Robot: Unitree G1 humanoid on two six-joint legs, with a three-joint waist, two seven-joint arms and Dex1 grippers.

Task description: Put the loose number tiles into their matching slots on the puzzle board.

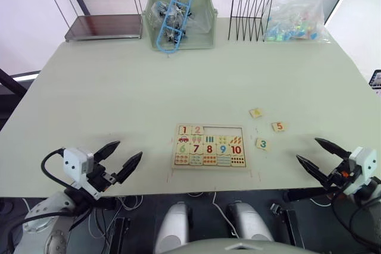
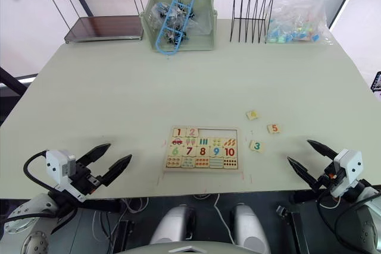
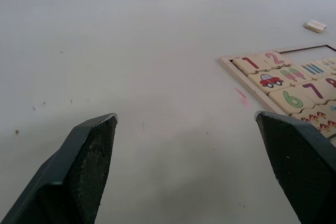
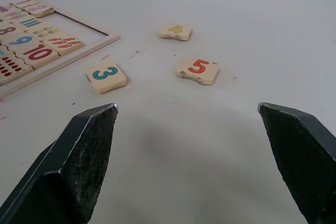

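The puzzle board [image 1: 246,147] lies flat near the table's front edge, between my two arms. The red 1 [image 1: 184,129] and the 2 [image 1: 197,129] sit in its top row, and the other slots [image 1: 223,129] of that row are bare. Three loose number tiles lie on the table right of the board: the yellow 4 [image 1: 256,112], the 5 [image 1: 278,126] and the green 3 [image 1: 262,144]. My right gripper [image 1: 307,149] is open, low and just right of the 3 [image 4: 105,74]. My left gripper [image 1: 129,149] is open, left of the board, holding nothing.
Along the far edge stand a wire shelf rack [image 1: 95,4], a green bin [image 1: 178,19] of clips and bags, a black wire rack [image 1: 250,13] and a plastic bag [image 1: 296,19] of coloured pieces. Wide bare tabletop lies between them and the board.
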